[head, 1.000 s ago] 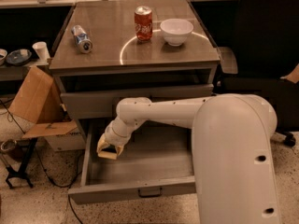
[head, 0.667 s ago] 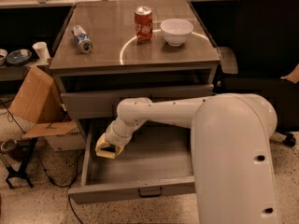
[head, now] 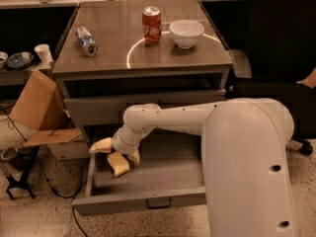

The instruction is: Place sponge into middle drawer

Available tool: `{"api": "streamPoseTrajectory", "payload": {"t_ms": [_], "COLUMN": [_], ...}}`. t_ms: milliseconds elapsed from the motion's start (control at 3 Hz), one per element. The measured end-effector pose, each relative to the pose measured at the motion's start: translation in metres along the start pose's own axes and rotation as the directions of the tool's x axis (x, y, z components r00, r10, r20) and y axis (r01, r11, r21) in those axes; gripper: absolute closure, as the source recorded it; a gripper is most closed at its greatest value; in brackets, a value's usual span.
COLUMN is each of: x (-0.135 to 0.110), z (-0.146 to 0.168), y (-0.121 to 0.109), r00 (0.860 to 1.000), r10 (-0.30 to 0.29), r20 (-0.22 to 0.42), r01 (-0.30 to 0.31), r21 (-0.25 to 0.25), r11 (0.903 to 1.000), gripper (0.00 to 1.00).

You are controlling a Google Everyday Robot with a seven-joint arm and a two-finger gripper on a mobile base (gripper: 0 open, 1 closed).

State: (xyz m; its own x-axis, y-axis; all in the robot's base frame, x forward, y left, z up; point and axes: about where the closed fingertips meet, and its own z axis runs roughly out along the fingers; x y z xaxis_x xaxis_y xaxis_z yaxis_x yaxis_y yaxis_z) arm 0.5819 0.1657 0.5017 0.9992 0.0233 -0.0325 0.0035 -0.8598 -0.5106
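**Sponge lies in pulled-out middle drawer beneath robot's spread jaws**

The white arm reaches from 4 o'clock across the cabinet front, and its gripper [head: 113, 154] hangs low over the 9 o'clock end of the middle drawer [head: 148, 199]. The drawer is drawn well out, its dark bar handle [head: 158, 202] facing the camera. The jaws stand wide, and their yellowish fingers [head: 100, 145] splay apart. Just under them, at 6 o'clock of the wrist, the sponge [head: 118, 165] sits on the drawer floor near the left wall, showing only its yellow body. Whether a finger touches it cannot be told.

The upper drawer [head: 98, 110] is nearly closed behind the arm. On the tabletop [head: 163, 58], a red soda can [head: 151, 24] stands upright toward 12 o'clock. A white bowl [head: 186, 32] sits just beside it at 1 o'clock. A blue-and-silver can [head: 87, 40] lies on its side at 10 o'clock, well apart from both. A cardboard box [head: 37, 105] leans on the floor at the cabinet's 9 o'clock.
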Motion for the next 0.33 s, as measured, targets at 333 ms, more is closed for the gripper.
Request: {"api": "streamPoseTrajectory", "payload": {"t_ms": [333], "x": [0.0], "z": [0.0], "y": [0.0], "r00": [1.0], "r10": [0.0], "r20": [0.0], "r01": [0.0], "r21": [0.0], "r11": [1.0], "gripper": [0.0]}}
